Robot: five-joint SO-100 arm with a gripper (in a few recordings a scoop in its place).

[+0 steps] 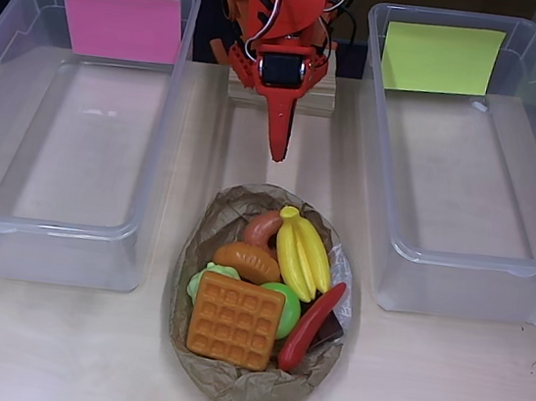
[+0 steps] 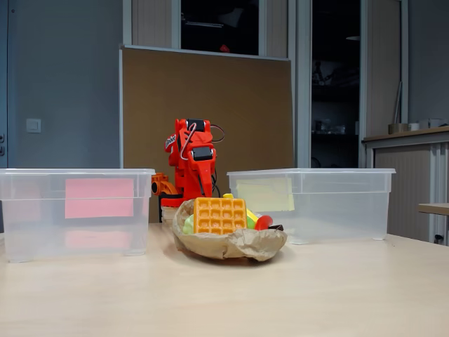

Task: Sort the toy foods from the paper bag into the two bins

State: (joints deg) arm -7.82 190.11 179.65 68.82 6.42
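Note:
The crumpled brown paper bag (image 1: 248, 388) (image 2: 235, 246) lies on the table between the two bins and holds the toy foods: an orange waffle (image 1: 235, 321) (image 2: 219, 215), yellow bananas (image 1: 302, 251), a red chili (image 1: 313, 325), a green apple (image 1: 281, 307), a bread roll (image 1: 248, 261), a brown sausage (image 1: 263, 227) and light green grapes (image 1: 210, 277). The red arm stands folded behind the bag. Its gripper (image 1: 277, 142) points down toward the bag, shut and holding nothing. The left bin (image 1: 68, 125) (image 2: 74, 214) bears a pink card, the right bin (image 1: 471, 158) (image 2: 312, 203) a yellow-green card.
The arm's base sits on a wooden block (image 1: 280, 91) at the table's far edge. Bare tabletop (image 1: 440, 391) runs along the front of the bins and bag.

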